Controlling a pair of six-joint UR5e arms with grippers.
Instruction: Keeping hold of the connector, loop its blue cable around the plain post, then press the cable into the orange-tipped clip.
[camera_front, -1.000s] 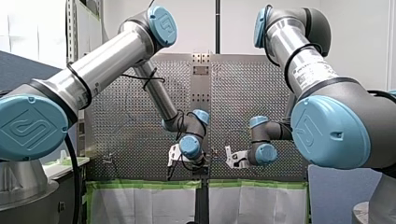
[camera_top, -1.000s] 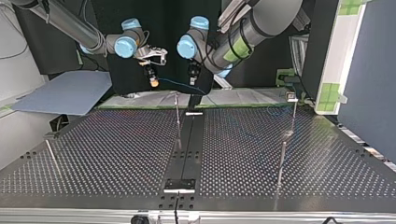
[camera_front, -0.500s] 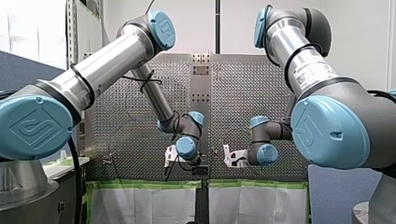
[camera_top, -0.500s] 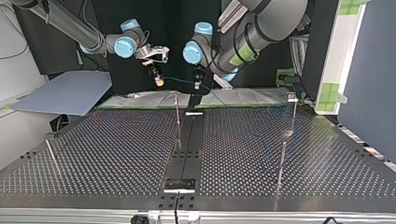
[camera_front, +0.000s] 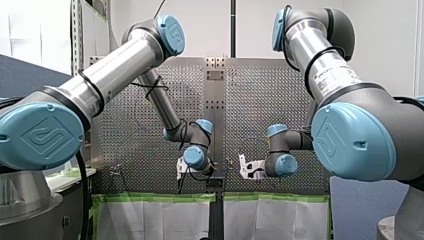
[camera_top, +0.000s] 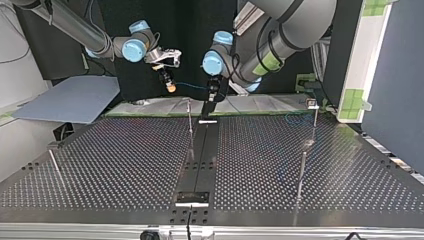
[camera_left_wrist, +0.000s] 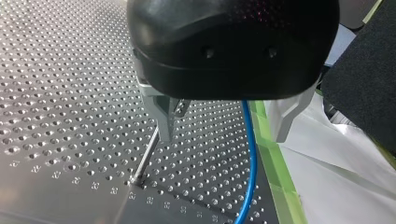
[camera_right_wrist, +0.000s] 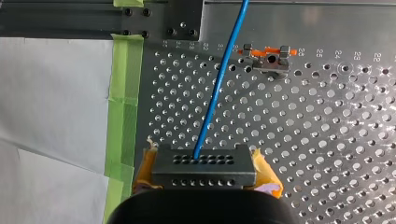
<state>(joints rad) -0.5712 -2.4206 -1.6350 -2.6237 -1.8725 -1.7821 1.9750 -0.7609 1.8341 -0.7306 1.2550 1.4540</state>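
My right gripper (camera_right_wrist: 204, 179) is shut on a dark grey connector (camera_right_wrist: 203, 165), with yellow pads (camera_right_wrist: 267, 175) at its sides. A blue cable (camera_right_wrist: 219, 93) runs straight out of the connector over the perforated plate, passing close beside the orange-tipped clip (camera_right_wrist: 268, 58). My left gripper (camera_left_wrist: 224, 128) stands open, and the blue cable (camera_left_wrist: 250, 154) hangs between its metal fingers (camera_left_wrist: 163, 116) without touching them. The orange-tipped clip's thin post (camera_left_wrist: 145, 156) rises just outside one finger. In the top view my right gripper (camera_top: 168, 82) is at the left, and my left gripper (camera_top: 212, 96) is right of it.
Green tape (camera_right_wrist: 122, 107) and white sheeting (camera_right_wrist: 51, 102) border the plate's edge near both grippers. More thin posts (camera_top: 301, 172) (camera_top: 55, 167) stand on the perforated table (camera_top: 125, 165), and a black strip (camera_top: 200, 155) runs down its middle.
My left arm's wrist has shifted toward the top view's right and a little lower, staying open. My right gripper has barely moved and keeps the connector.
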